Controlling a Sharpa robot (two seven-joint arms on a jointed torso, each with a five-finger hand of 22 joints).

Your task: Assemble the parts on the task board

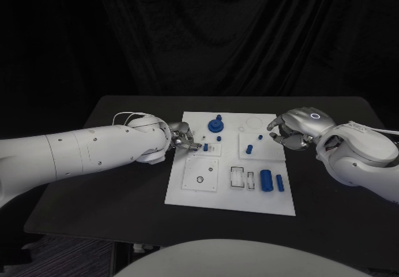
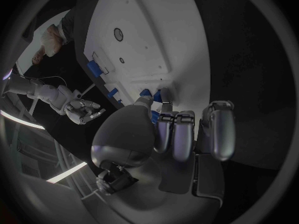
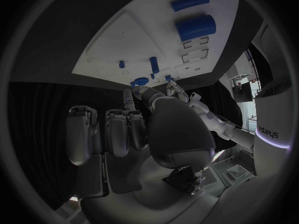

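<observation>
The task board lies mid-table. Near its front edge lie a thick blue cylinder and a slimmer blue rod just beside it; a blue knobbed part stands near the far edge. The left hand reaches over the board's left side, fingertips at a small blue peg; whether it grips is unclear. The right hand hovers at the right edge, fingers curled, contents hidden.
</observation>
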